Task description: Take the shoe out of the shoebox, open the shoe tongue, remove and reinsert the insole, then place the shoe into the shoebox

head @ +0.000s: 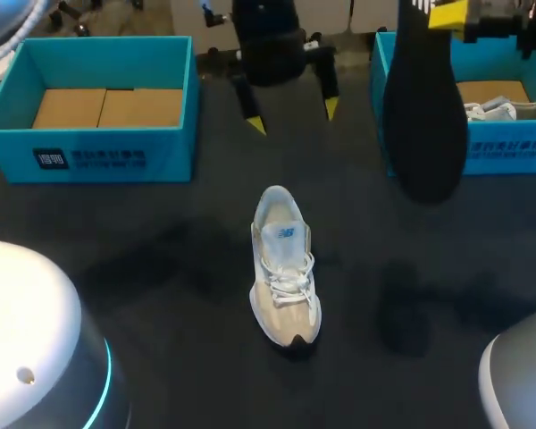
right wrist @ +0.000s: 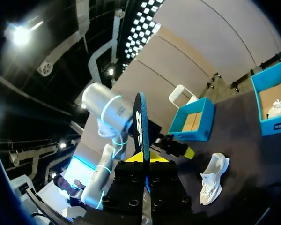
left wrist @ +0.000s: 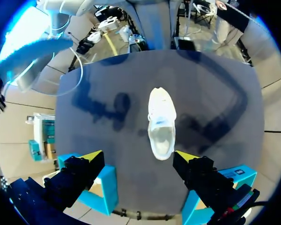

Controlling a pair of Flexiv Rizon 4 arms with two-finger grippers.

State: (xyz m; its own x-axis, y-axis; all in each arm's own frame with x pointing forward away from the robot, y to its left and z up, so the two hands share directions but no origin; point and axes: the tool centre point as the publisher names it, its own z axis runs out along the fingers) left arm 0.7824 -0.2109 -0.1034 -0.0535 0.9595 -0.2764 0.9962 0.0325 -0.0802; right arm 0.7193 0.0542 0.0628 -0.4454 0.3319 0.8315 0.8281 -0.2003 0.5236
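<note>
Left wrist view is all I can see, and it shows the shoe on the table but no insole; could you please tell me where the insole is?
Observer: The insole is clamped upright in the right gripper, held above the table by the right shoebox.
Operator: Thank you. Is that shoebox empty, ready for the shoe?
Observer: No, a second white shoe lies inside it.
</note>
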